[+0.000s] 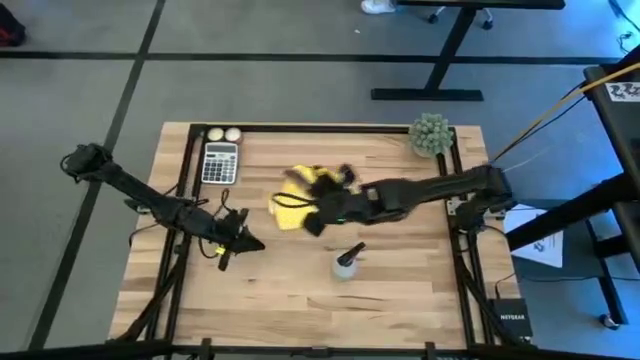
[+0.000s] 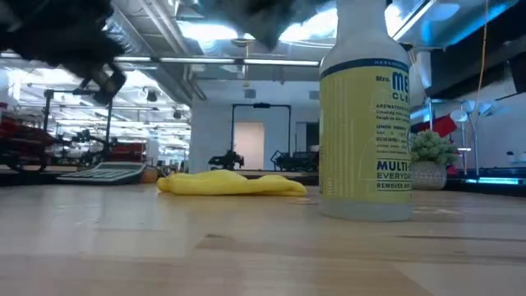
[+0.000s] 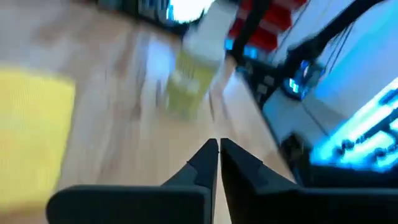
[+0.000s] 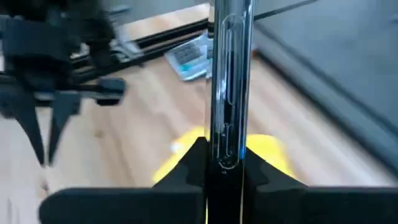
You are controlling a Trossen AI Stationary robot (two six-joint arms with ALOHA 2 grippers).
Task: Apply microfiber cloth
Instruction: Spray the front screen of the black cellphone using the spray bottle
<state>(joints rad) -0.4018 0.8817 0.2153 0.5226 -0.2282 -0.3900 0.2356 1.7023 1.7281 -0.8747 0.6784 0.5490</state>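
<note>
The microfiber cloth lies crumpled on the bench, near the middle and toward the far edge, its long axis running roughly parallel to that edge. The right gripper is directly at the cloth's right side and grips a thin black phone edge-on between clenched fingers, with the cloth just below it. The left gripper hovers over the near-left part of the bench, fingers pressed together and empty; the cloth lies beyond it, toward the far edge. The right arm is the nearer one. The spray bottle stands between the cloth and the near edge. The phone does not touch the cloth.
</note>
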